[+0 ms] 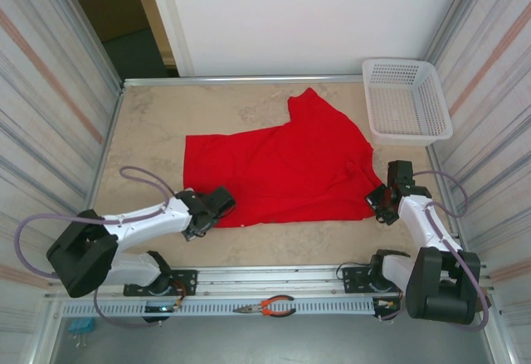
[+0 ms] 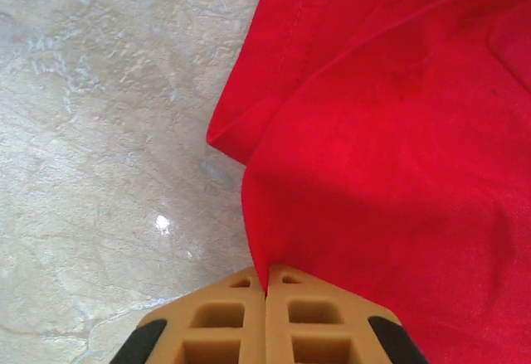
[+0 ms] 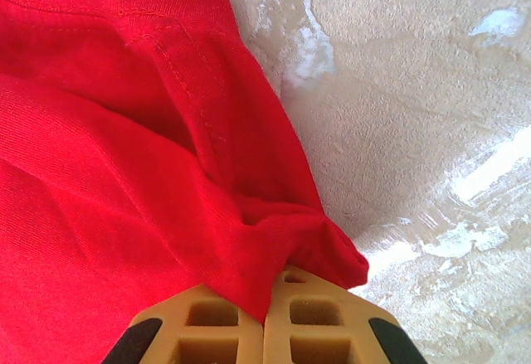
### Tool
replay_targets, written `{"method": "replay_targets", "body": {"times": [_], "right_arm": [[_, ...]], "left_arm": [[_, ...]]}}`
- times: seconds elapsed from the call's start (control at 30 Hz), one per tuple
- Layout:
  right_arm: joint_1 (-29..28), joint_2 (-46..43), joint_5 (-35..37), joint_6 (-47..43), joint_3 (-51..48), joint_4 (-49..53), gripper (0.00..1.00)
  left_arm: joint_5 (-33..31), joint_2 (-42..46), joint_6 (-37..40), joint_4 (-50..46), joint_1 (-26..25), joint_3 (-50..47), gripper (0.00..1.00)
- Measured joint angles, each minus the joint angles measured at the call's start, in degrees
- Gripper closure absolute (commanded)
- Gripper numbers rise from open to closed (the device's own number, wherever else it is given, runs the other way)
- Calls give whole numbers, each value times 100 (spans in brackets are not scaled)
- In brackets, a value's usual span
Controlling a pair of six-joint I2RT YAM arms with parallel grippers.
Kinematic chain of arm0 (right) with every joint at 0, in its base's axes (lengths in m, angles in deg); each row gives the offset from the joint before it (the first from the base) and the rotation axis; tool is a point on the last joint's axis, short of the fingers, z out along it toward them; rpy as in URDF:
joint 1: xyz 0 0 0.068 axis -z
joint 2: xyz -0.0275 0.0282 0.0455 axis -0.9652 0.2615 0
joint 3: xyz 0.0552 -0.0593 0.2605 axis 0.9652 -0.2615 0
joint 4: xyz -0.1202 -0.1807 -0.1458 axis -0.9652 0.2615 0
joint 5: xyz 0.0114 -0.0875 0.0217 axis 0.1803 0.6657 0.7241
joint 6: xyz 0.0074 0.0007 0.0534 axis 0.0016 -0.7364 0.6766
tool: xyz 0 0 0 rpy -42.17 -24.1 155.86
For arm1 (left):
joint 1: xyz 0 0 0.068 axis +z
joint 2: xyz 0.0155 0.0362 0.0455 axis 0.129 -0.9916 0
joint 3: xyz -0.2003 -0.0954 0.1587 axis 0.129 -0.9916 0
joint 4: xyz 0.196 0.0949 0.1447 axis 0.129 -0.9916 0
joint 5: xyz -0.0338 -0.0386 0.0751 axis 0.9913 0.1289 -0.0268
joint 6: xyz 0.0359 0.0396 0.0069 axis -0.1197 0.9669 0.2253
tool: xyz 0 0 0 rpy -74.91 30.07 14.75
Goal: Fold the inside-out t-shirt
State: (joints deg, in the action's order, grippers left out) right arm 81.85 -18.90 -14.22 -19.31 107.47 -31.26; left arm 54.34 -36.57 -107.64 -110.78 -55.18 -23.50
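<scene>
The red t-shirt (image 1: 282, 169) lies spread out in the middle of the table (image 1: 149, 132), mostly flat, with some soft wrinkles. One sleeve points toward the far side, near the white plastic basket (image 1: 406, 103) that stands in the far right corner. The shirt and the basket are apart and do not touch. The left gripper (image 1: 219, 205) is at the near left corner of the shirt. In the left wrist view its two tan fingers (image 2: 224, 322) are pressed together, with a thin edge of the red cloth caught between the tips, and beside them a fold of the cloth rises a little from the table. The right gripper (image 1: 383, 202) is at the near right corner of the shirt. In the right wrist view its fingers (image 3: 319, 322) are also closed, and a small bunch of cloth with a stitched hem sits between them and over their tips. At the near edge, on the metal rail between the two arm bases, lies a pair of pliers (image 1: 270, 306) with orange handles.
</scene>
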Motion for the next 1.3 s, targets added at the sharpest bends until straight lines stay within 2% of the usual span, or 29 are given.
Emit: {"method": "replay_targets", "body": {"times": [0.13, 0.37, 0.5, 0.53, 0.6, 0.67, 0.73, 0.83, 0.97, 1.1, 1.2, 1.3], "right_arm": [[0, 0, 20, 0, 0, 0, 100], [0, -22, 39, 2, -13, 74, 100], [-2, -330, 15, 4, -162, 225, 100], [-20, -459, 9, 11, -203, 291, 100], [-74, -763, -2, 50, -275, 446, 100], [-175, -1110, -9, 153, -315, 664, 73], [-284, -1381, 2, 269, -315, 846, 61], [-525, -1674, 42, 409, -201, 1211, 60], [-914, -1565, 184, 457, 619, 1530, 59], [-1445, -765, 400, 297, 1947, 1460, 48], [-1775, 323, 437, -68, 3101, 1322, 39], [-1880, 1790, 297, -498, 4441, 1167, 31]], "left_arm": [[2, 216, 26, -229, 70, -7, 100], [26, 1231, 197, -750, 315, -229, 100], [109, 1591, 197, -962, 317, -402, 99], [129, 1657, 199, -1008, 315, -444, 92], [168, 1784, 216, -1110, 315, -496, 73], [184, 1915, 232, -1233, 337, -498, 51], [192, 2020, 299, -1342, 417, -481, 43], [197, 2127, 522, -1543, 632, -264, 37], [223, 2175, 1189, -1493, 1300, 411, 35], [608, 1967, 2162, -938, 2479, 979, 34], [938, 1307, 2874, -472, 3285, 1469, 33], [1158, 221, 3517, -17, 3718, 2083, 32]]}}
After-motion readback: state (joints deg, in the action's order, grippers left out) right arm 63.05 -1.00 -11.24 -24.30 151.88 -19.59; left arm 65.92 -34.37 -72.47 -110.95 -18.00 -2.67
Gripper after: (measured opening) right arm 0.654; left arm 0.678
